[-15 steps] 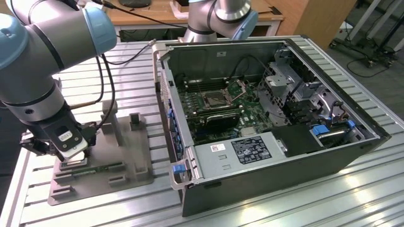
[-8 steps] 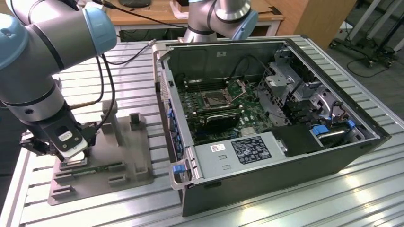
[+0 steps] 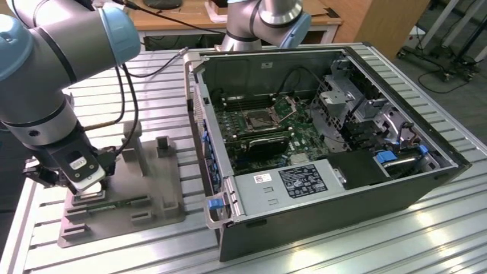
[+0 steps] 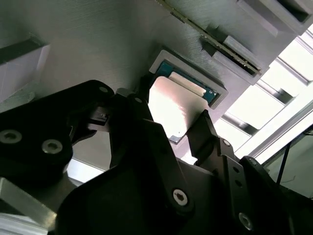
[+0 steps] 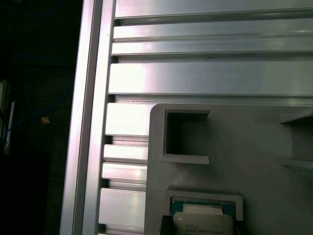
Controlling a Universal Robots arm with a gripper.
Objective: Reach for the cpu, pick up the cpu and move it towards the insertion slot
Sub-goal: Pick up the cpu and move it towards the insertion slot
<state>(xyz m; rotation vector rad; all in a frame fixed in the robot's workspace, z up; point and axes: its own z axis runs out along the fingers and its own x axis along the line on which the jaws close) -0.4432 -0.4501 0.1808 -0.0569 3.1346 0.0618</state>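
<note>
My gripper [image 4: 173, 111] sits over cpu [image 4: 177, 100] in grey tray [image 4: 98, 44]; clamp state: closed on cpu. Rec.: keep square to cpu edges, pick vert., no tilt, min. force.

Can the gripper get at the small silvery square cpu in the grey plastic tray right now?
Yes: the gripper is already closed on the small silvery cpu, which lies uncovered in the grey tray's recess.

Your slotted aluminium table [image 3: 380, 251] carries the grey plastic tray [image 3: 163, 185] at the exterior view's left, just beside the open computer case [image 3: 320, 225].
</note>
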